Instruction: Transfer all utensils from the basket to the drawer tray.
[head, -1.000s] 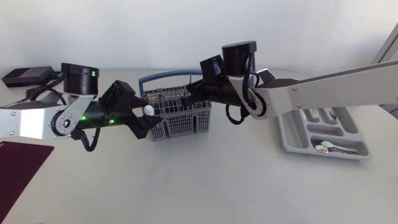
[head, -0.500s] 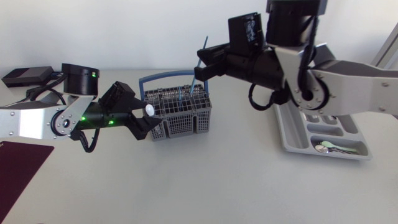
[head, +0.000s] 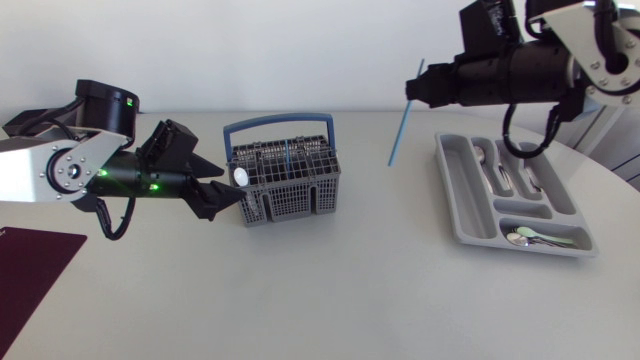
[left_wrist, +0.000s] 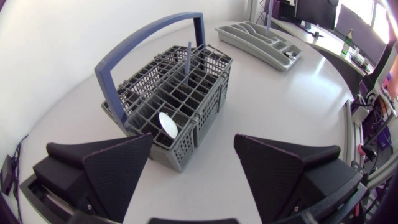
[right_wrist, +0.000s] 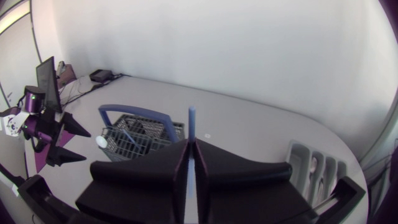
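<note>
The grey wire basket (head: 287, 186) with a blue handle stands at mid-table; a white spoon (head: 241, 176) and a blue-handled utensil (head: 290, 155) stick out of it. My left gripper (head: 222, 195) hovers open just left of the basket; in the left wrist view the basket (left_wrist: 205, 106) and white spoon (left_wrist: 166, 123) lie ahead of my left gripper (left_wrist: 193, 140). My right gripper (head: 415, 90) is shut on a thin blue utensil (head: 399, 128), which hangs in the air between basket and tray. The grey drawer tray (head: 460, 195) holds a spoon (head: 530, 238) and other cutlery (head: 510, 170).
A dark maroon mat (head: 30, 270) lies at the front left corner. In the right wrist view the blue utensil (right_wrist: 192, 121) stands up from my right gripper (right_wrist: 191, 142), with the basket (right_wrist: 140, 134) and tray (right_wrist: 314, 167) below.
My right arm lifted the blue utensil out of the basket and carried it up and right towards the tray. My left arm drew back slightly to the left, still open.
</note>
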